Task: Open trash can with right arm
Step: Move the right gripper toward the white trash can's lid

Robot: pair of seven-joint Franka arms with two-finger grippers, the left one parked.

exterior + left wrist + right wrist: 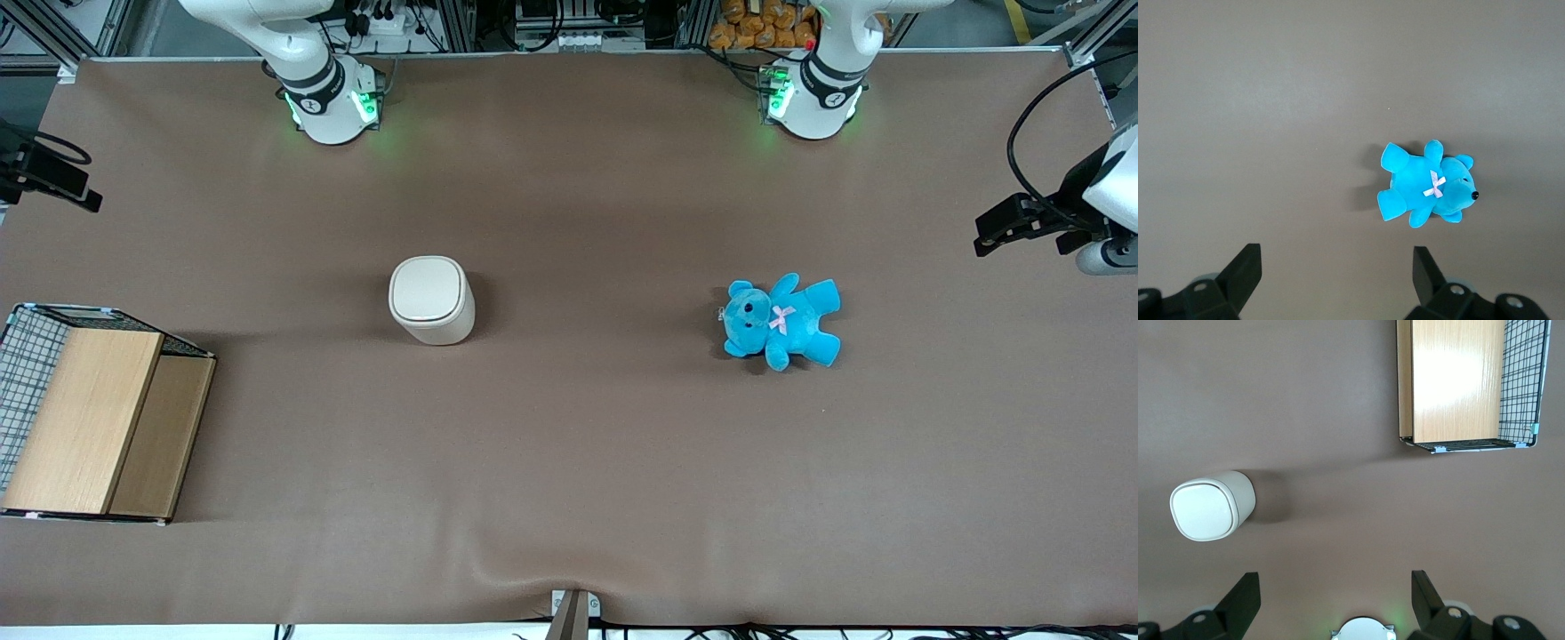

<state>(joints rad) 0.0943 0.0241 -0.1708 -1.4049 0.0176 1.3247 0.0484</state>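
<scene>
Open jaws (1331, 603) well to the side of lidded trash can (1211, 505)

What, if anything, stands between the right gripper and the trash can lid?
Nothing visible. The gripper is open, high over the table, well apart from the trash can, whose lid is shut and bare. The wood-and-mesh box and blue teddy lie well aside.

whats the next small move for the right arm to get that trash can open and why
Probably swing the gripper down over the trash can. Its lid lies flat and shut, and the open gripper hangs high above the table, well apart from the can, so nothing can lift the lid until the fingers reach its edge.
</scene>
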